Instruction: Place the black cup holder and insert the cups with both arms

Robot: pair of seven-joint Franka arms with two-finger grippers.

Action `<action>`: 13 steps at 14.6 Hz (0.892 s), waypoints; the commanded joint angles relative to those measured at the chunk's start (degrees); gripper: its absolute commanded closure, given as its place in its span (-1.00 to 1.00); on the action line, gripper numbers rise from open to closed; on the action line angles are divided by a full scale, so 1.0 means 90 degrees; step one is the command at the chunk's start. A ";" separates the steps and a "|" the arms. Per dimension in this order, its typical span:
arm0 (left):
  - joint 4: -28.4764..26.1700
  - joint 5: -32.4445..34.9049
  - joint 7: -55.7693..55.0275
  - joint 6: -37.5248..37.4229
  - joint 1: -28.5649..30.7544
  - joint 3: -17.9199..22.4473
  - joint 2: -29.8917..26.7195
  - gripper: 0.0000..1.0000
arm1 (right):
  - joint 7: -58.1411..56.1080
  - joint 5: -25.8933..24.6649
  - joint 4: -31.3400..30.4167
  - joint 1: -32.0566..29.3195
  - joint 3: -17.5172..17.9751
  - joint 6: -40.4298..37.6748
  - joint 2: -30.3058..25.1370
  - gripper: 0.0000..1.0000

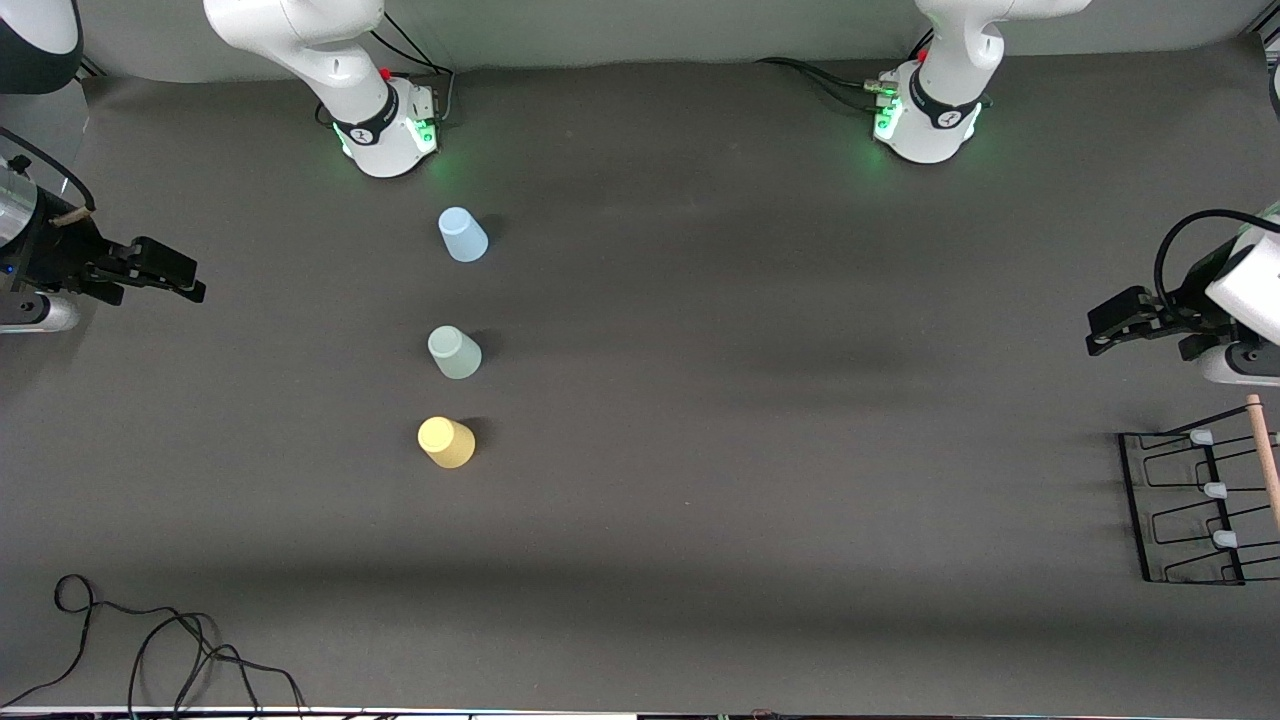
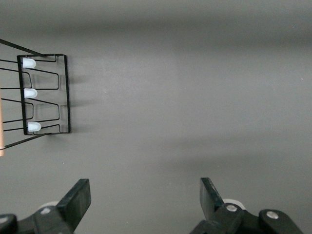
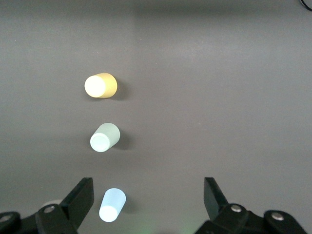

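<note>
Left gripper [image 1: 1100,335] hangs in the air over the grey table [image 1: 700,400] at the left arm's end, fingers [image 2: 78,197] spread wide, nothing between them. Black cup holder [image 1: 1190,510] sits on the table just nearer the front camera than the spot under this gripper, not touching it. In the left wrist view the holder [image 2: 44,92] lies well ahead of the open fingertips, off to one side, three pale-capped pegs [image 2: 30,92] showing. Its wooden rod handle [image 1: 1265,460] runs along the edge toward the table end.

Right gripper [image 1: 185,285] hangs over the right arm's end of the table, fingers [image 3: 80,197] also wide apart and empty. The three cups stand upside down in a row toward the table middle from this gripper, apart from each other. Blue cup [image 1: 462,235] is closest to the bases; in the right wrist view it [image 3: 112,205] shows between the spread fingers, lower down on the table. Green cup [image 1: 454,352] is in the middle [image 3: 104,138]. Yellow cup [image 1: 446,441] is nearest the front camera, farthest ahead of the gripper [image 3: 100,86].

A black cable [image 1: 150,640] lies loose at the table's front edge, right arm's end.
</note>
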 commanded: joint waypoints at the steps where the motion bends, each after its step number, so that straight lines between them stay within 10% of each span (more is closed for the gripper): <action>1: 0.0152 -0.0004 -0.0039 0.0006 -0.0021 0.0014 0.0097 -1.00 | -0.0068 -0.0032 0.0095 -0.0048 0.0030 -0.0042 0.0055 -0.99; 13: 0.0211 -0.0014 -0.0010 0.0007 -0.0021 0.0014 0.0176 -1.00 | -0.0097 -0.0032 0.0104 -0.0048 0.0020 -0.0042 0.0064 -0.99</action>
